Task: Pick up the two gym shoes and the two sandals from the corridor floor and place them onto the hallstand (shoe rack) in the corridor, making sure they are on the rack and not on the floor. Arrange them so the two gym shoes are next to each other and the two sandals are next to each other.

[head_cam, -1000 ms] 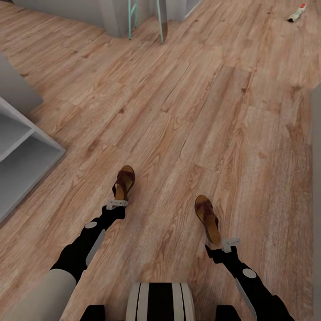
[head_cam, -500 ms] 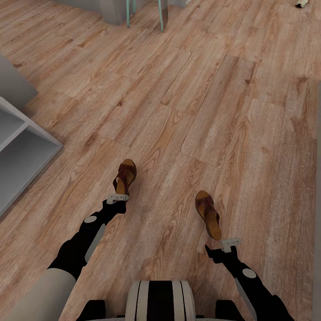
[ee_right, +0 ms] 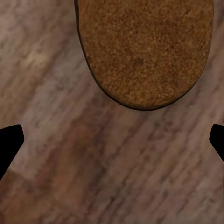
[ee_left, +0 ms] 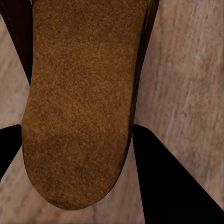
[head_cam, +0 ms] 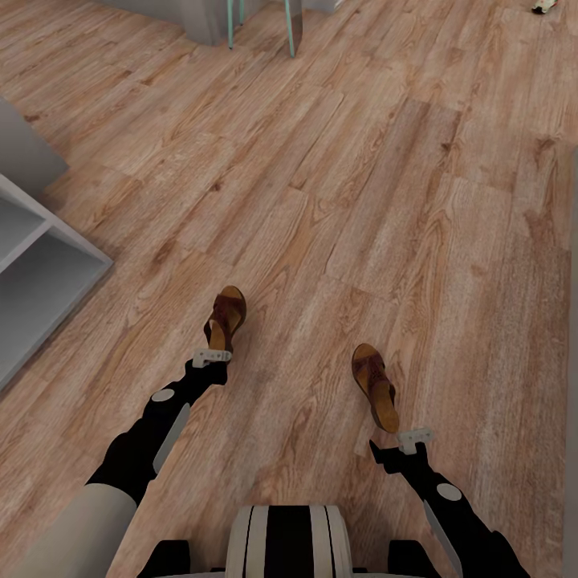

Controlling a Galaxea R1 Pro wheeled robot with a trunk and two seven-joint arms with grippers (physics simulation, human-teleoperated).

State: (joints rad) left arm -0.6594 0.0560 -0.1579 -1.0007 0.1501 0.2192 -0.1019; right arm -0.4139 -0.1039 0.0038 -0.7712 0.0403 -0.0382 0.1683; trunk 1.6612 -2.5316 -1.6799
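Both my arms are stretched out low over the light brown wood-plank corridor floor (head_cam: 377, 160), lots of visible grain and long board seams. My left hand (head_cam: 211, 356) sits at the heel of a flat brown leather sandal with a tan footbed (head_cam: 224, 319), lower left of centre in the head view. In the left wrist view that fuzzy, suede-looking footbed (ee_left: 79, 102) lies between my two black fingers (ee_left: 163, 182), which touch its dark edges, so the hand is pinching the sandal's heel.

My right hand (head_cam: 411, 439) is spread wide; the fingertips (ee_right: 9, 142) show at opposite edges of the right wrist view, and the rounded heel of the second brown sandal (ee_right: 144, 49) lies just ahead, not touched. In the head view that sandal (head_cam: 376, 387) is lower right of centre.

At the left edge is the pale grey-white hallstand with open shelves (head_cam: 40, 281). Top of frame: thin mint-green legs (head_cam: 287, 28) beside a grey block (head_cam: 205, 20), all well away from me.
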